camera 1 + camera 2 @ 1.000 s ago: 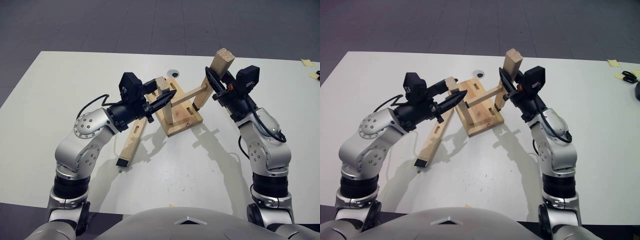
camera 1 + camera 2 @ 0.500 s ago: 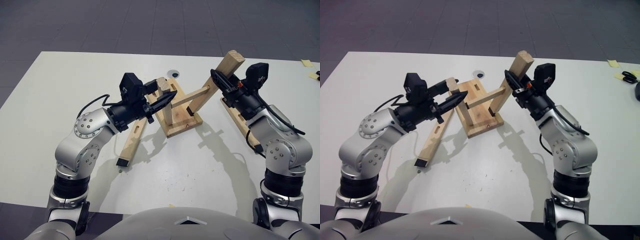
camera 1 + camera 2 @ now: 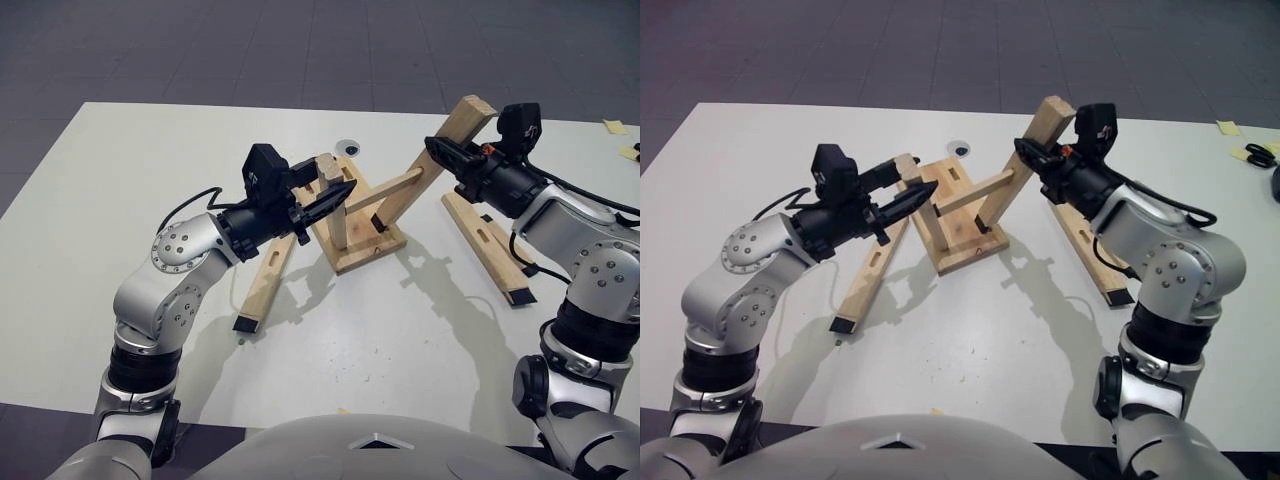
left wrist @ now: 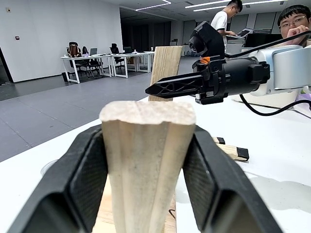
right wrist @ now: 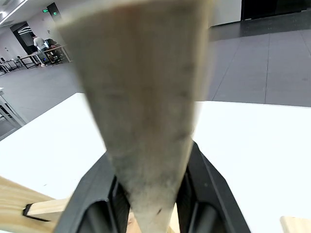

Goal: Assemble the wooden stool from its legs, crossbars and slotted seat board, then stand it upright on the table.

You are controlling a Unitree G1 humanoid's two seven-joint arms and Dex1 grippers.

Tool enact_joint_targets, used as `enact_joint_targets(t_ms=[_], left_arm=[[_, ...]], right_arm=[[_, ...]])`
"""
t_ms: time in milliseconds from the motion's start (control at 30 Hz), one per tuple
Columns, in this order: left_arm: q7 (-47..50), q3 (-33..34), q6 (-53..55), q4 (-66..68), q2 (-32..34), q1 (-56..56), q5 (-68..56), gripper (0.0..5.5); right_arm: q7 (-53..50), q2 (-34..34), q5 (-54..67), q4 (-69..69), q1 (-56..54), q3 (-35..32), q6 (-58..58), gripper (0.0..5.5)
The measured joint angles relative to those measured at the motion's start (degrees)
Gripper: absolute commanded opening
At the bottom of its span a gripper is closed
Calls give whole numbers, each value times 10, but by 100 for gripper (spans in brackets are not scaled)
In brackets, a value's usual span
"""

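The slotted seat board (image 3: 362,240) lies flat on the white table (image 3: 130,170). One wooden leg (image 3: 333,205) stands upright in it, and my left gripper (image 3: 335,182) is shut on its top end (image 4: 146,160). A second leg (image 3: 452,135) leans away to the right, joined to the first by a crossbar (image 3: 385,190). My right gripper (image 3: 443,153) is shut on this tilted leg (image 5: 141,97) near its upper end. Two loose slotted legs lie on the table, one at the left (image 3: 265,282) and one at the right (image 3: 488,248).
A small round cable hole (image 3: 347,146) sits in the table behind the seat board. Bare tabletop stretches in front of the parts and at the far left. Small yellow scraps (image 3: 612,126) lie at the far right edge.
My right arm has swung out to the right with its leg, tilting the leg further right and uncovering the loose leg on the table. The left arm has stayed put.
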Motion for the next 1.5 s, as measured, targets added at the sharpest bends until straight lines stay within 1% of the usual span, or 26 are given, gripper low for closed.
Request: enact_joint_targets(t_ms=[133, 300, 500, 667, 800, 900, 1000, 1033, 1067, 1100, 1133, 1267, 1333, 1433, 1500], left_arm=[[0, -4, -2, 1, 0, -1, 1, 211], [0, -6, -4, 1, -1, -1, 2, 211], [0, -9, -6, 0, 0, -1, 5, 211], [0, -14, -7, -2, -1, -1, 5, 211], [1, -12, -7, 4, -2, -5, 4, 211], [4, -8, -7, 15, -5, -12, 0, 211], [4, -7, -7, 18, -6, -12, 0, 211], [3, -7, -7, 18, -6, -13, 0, 249], [3, -6, -7, 19, -5, -13, 0, 257], [3, -8, 5, 23, -3, -12, -1, 276], [2, -11, 17, 33, -2, -7, -1, 281], [1, -5, 27, 42, -2, -9, -3, 349], [1, -1, 29, 42, -2, -11, -4, 376], [0, 2, 31, 41, -2, -12, -6, 435], [-1, 3, 35, 41, -2, -12, -7, 466]], right_arm=[[18, -26, -1, 2, -8, 6, 13, 103], [46, -60, -32, -15, 2, 44, -16, 103], [50, -64, -29, -16, 3, 40, -11, 103], [55, -81, -17, -13, -8, 29, 18, 103], [53, -71, -15, 0, -14, 24, 11, 103], [41, -41, -30, 5, -11, 20, -18, 103], [36, -26, -34, 7, -4, 18, -34, 102], [36, -21, -36, 7, 0, 16, -41, 102], [36, -19, -36, 7, 4, 15, -45, 102], [36, -17, -36, 7, 7, 14, -48, 102], [36, -16, -36, 6, 9, 13, -50, 102], [38, -18, -45, -2, 18, 19, -60, 102], [40, -24, -50, -5, 18, 24, -62, 102], [45, -35, -53, -5, 17, 25, -61, 102], [44, -42, -56, -4, 12, 24, -59, 102]])
